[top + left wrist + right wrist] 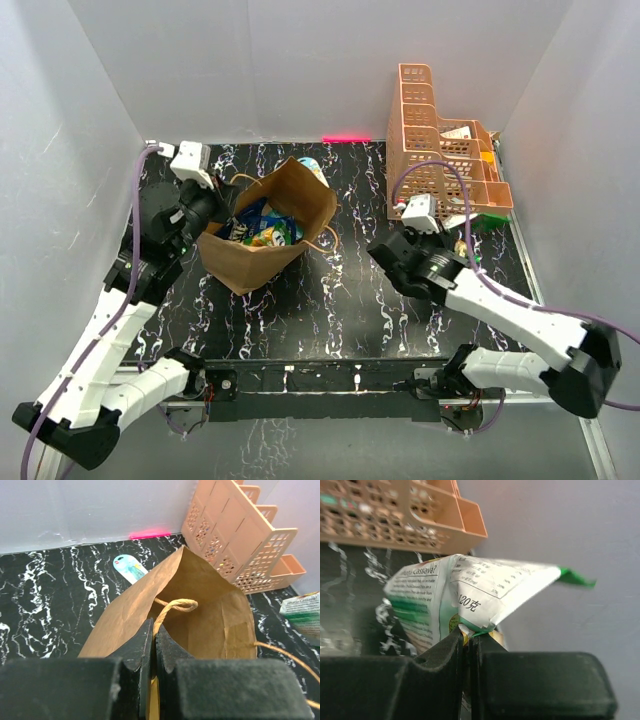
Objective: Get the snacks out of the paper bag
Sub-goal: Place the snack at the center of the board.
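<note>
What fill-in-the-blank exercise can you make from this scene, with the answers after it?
1. The pincer gripping the bag is the ____ one.
2. The packet in the right pincer is white and ____.
3. The basket stands to the bag's ____.
4. Both pincers are ____.
Missing words: left; green; right; shut.
</note>
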`<state>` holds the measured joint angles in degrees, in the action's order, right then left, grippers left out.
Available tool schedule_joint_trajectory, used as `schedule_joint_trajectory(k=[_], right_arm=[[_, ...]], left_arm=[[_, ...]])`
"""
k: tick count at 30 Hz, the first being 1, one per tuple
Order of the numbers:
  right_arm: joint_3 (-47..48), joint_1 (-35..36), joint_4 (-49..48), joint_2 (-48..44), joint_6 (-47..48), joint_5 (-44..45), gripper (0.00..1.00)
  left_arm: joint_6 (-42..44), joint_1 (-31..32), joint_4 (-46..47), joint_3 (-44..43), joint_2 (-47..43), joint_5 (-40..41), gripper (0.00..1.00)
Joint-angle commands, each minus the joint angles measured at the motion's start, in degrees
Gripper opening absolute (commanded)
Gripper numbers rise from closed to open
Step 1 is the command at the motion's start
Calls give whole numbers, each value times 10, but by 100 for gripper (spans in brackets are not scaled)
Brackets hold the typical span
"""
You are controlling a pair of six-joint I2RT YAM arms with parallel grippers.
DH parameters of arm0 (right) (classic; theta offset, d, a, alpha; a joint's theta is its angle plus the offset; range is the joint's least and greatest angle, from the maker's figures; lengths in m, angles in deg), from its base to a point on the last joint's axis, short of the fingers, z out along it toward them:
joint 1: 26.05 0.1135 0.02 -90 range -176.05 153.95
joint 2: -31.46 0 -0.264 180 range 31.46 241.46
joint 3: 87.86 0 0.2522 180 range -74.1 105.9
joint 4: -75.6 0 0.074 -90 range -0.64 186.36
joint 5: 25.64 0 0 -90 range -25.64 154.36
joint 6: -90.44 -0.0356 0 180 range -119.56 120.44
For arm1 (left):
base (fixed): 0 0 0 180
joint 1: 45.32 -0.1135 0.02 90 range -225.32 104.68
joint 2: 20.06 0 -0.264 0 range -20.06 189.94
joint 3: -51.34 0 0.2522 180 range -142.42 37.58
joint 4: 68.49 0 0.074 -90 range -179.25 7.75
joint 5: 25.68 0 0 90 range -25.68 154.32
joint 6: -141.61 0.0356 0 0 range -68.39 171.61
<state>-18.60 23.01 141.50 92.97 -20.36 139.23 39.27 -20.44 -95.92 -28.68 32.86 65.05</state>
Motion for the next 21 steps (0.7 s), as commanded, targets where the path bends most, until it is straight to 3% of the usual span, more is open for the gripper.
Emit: schedule_joint_trajectory(k=[1,6,11,16,18,21], right_arm=[[-22,-51,-79,34,87,73,8],[-125,-90,-311,12,346,65,8],[-228,-152,-500,-57,566,-7,8],[-342,-160,-474,-147,781,-68,8],[-320,-160,-331,-160,726,-134,8],[-258,-143,-252,-110,627,-211,8]], left_arm=[[45,28,47,29,-35,65,0],[63,56,64,56,-54,99,0],[86,86,80,87,-76,141,0],[93,110,92,114,-95,153,0],[94,116,99,125,-101,151,0],[93,118,105,135,-104,145,0]])
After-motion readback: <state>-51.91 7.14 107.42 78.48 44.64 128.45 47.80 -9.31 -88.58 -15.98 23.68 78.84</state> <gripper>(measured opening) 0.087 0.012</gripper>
